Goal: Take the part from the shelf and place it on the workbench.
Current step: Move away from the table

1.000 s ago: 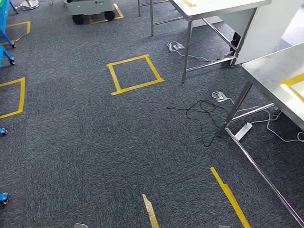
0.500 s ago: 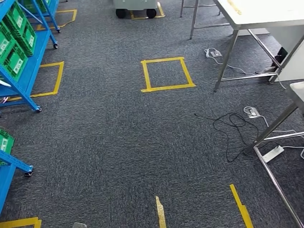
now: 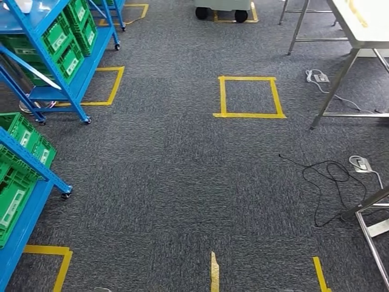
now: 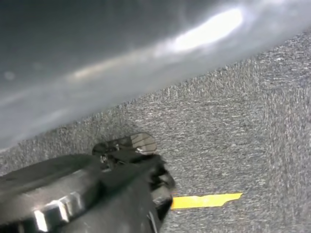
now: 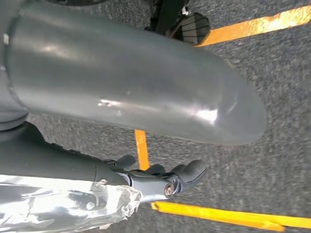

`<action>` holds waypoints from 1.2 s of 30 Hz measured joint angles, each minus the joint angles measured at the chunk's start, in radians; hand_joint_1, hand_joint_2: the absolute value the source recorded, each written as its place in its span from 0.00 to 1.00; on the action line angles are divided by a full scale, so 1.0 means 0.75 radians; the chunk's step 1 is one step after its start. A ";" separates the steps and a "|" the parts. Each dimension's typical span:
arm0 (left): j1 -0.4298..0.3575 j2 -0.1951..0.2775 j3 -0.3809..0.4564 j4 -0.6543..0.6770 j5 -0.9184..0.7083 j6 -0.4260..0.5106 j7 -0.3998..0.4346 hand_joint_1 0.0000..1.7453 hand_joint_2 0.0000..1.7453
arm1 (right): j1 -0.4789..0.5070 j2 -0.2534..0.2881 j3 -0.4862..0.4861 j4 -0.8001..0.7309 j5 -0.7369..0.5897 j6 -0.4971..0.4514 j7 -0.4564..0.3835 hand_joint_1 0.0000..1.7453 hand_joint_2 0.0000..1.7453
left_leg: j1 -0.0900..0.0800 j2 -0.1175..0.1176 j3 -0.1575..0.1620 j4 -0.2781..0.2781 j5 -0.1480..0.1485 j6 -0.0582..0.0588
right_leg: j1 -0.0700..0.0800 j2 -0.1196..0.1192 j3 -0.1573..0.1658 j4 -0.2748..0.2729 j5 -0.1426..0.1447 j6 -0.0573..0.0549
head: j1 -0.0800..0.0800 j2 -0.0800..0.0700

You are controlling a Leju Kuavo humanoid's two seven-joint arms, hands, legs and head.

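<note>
Part not identifiable among green bins (image 3: 68,42) sitting on blue shelf (image 3: 55,91) at far left of head view. Second blue shelf (image 3: 27,182) standing nearer, also carrying green bins. Surface (image 3: 362,24) standing at far right, well apart from shelves, cables (image 3: 330,182) lying on carpet (image 3: 160,182) beside its legs. Yellow tape square (image 3: 249,96) lying between. Right hand (image 5: 172,177) hanging above carpet, fingers loosely extended, holding nothing. Left hand (image 4: 128,160) showing dark above carpet; its state impossible to tell.
</note>
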 joint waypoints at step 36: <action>0.001 -0.037 0.055 -0.065 -0.050 -0.001 -0.002 0.00 0.00 | -0.012 0.030 -0.087 -0.045 0.107 0.020 0.001 0.00 0.00 | -0.015 -0.027 0.033 -0.064 -0.007 0.049 | -0.002 0.009 -0.006 0.040 -0.040 0.033 | 0.004 0.000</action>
